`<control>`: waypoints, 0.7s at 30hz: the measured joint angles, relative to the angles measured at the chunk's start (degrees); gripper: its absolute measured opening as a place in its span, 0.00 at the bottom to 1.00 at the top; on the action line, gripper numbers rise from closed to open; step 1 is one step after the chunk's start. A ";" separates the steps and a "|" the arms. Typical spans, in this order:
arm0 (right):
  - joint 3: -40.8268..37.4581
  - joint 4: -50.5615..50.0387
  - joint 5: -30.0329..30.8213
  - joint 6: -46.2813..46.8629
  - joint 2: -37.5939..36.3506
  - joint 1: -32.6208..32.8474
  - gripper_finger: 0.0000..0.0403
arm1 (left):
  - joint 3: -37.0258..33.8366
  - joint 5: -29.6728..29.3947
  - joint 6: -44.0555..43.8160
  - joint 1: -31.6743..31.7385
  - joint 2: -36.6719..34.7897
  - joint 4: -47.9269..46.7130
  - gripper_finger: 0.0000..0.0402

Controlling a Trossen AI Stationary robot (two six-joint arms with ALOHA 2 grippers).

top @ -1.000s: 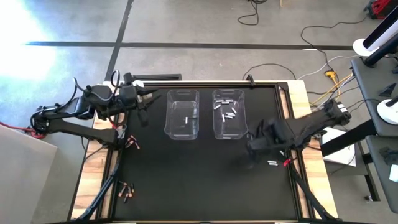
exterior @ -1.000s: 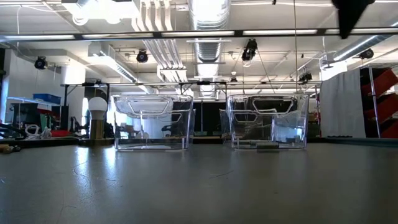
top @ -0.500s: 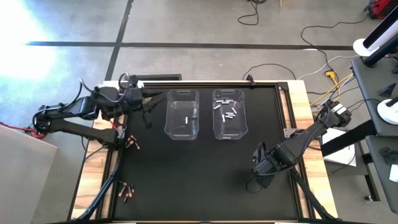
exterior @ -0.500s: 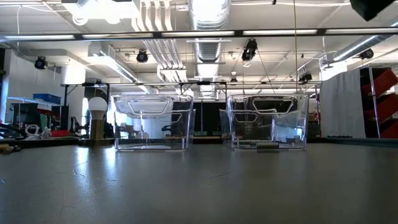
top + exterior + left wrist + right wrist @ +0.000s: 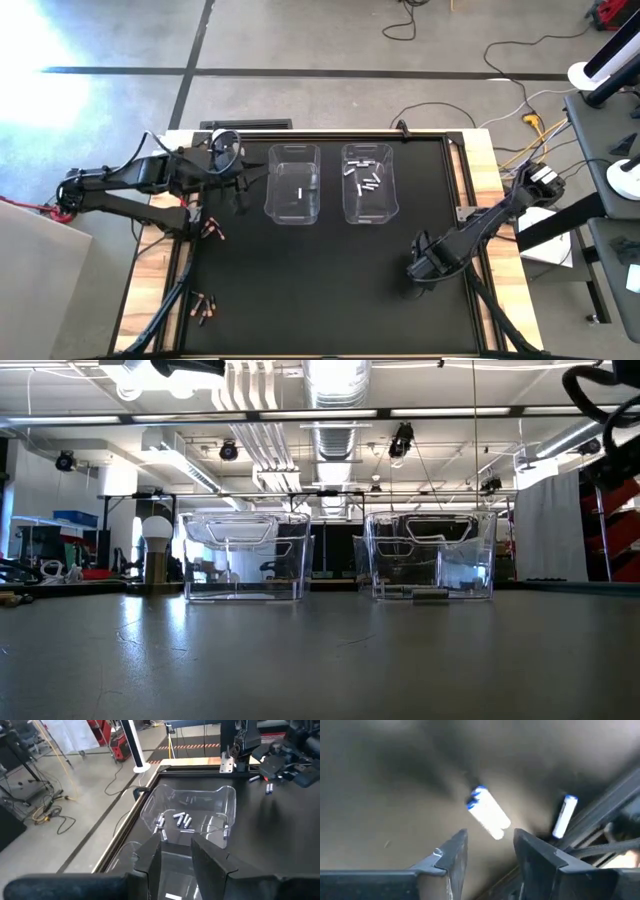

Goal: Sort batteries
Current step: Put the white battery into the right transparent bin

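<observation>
I have the right tool (image 5: 420, 271) low over the black desk (image 5: 320, 290) at about four o'clock from its middle, close to the right rail. Through its wrist camera I see the two fingers (image 5: 451, 856) spread with a clear gap, and nothing is pinched between them. Just ahead of the tips lie two white batteries with blue ends (image 5: 487, 813), loose on the desk; the second one (image 5: 564, 816) lies close against the rail.

The left tool (image 5: 240, 172) hangs at about ten o'clock, just beside the left clear bin (image 5: 293, 184). Its wrist camera shows the fingers (image 5: 150, 861) slightly parted, and I cannot tell whether anything is held between them. That bin holds a single white battery (image 5: 298, 192). The right clear bin (image 5: 368, 183), at about one o'clock, holds a loose cluster of white batteries (image 5: 366, 180).

Copper-reddish batteries lie at the left edge of the desk: a small group (image 5: 211, 230) at nine o'clock and another group (image 5: 203, 307) at seven o'clock, well apart from both bins.

From desk height both bins stand upright side by side, with a dark battery-like piece (image 5: 430, 595) in front of the right one.
</observation>
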 joint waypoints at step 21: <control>-11.03 7.12 -1.03 14.33 -7.87 -2.52 0.35 | 0.96 -3.72 0.32 0.13 -0.77 0.07 0.22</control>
